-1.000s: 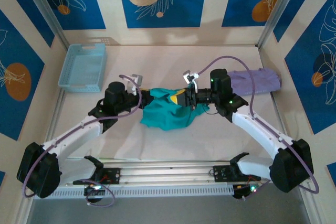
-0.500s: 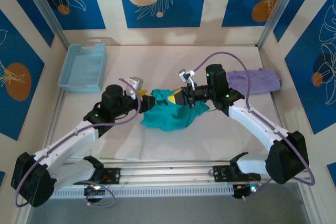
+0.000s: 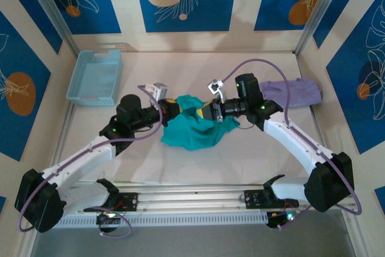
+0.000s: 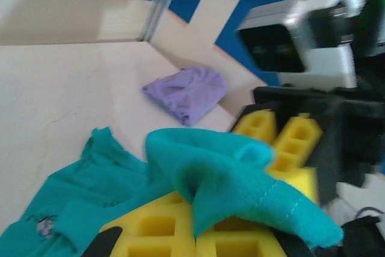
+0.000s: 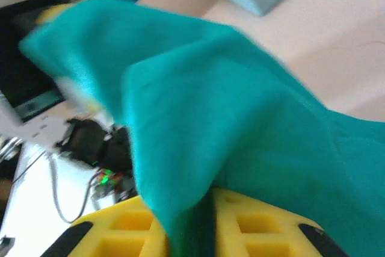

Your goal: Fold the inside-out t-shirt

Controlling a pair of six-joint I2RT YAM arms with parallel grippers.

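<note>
The inside-out t-shirt (image 3: 191, 130) is a teal bundle at mid-table, its upper edge lifted between my two grippers. My left gripper (image 3: 176, 105) comes in from the left and is shut on a fold of the t-shirt (image 4: 240, 179), which is pinched where the yellow fingers (image 4: 150, 227) meet. My right gripper (image 3: 208, 112) faces it from the right. The right gripper's (image 5: 207, 233) jaws stand a little apart, and the t-shirt (image 5: 240, 100) drapes over them and hangs in the gap. A dark mark (image 4: 43, 227) shows on the cloth lying on the table.
A pale lavender folded garment (image 3: 292, 93) lies at the back right, close behind the right arm. A light blue basket (image 3: 95, 76) stands at the back left. The right arm's wrist camera (image 4: 301, 34) is close in front of the left gripper.
My left gripper rose to the lifted cloth and shut on it. My right gripper's jaws, shut a second ago, have parted slightly.
</note>
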